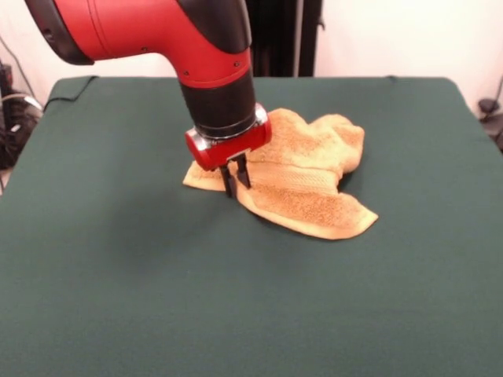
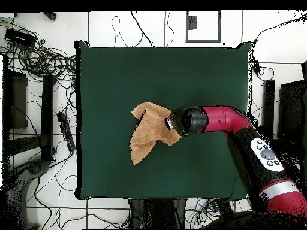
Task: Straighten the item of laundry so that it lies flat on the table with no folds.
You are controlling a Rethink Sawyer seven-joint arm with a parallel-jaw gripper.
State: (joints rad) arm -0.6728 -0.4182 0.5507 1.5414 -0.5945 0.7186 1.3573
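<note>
The golden-orange towel (image 1: pixel 302 177) lies crumpled near the middle of the dark green table (image 1: pixel 118 275), bunched high at the far right, with a flatter flap reaching toward the front right. In the overhead view the towel (image 2: pixel 149 136) is a bent, folded shape. My gripper (image 1: pixel 236 179) points straight down at the towel's left edge, its two dark fingers close together and pinching the cloth there. A small corner of towel sticks out to the left of the fingers. In the overhead view the gripper (image 2: pixel 170 124) sits over the towel's right edge, with the arm covering that part.
Green cloth (image 2: pixel 120 78) spreads wide on every side of the towel. The red arm (image 2: pixel 222 118) reaches in from the right in the overhead view. Cables and stands lie on the floor around the table.
</note>
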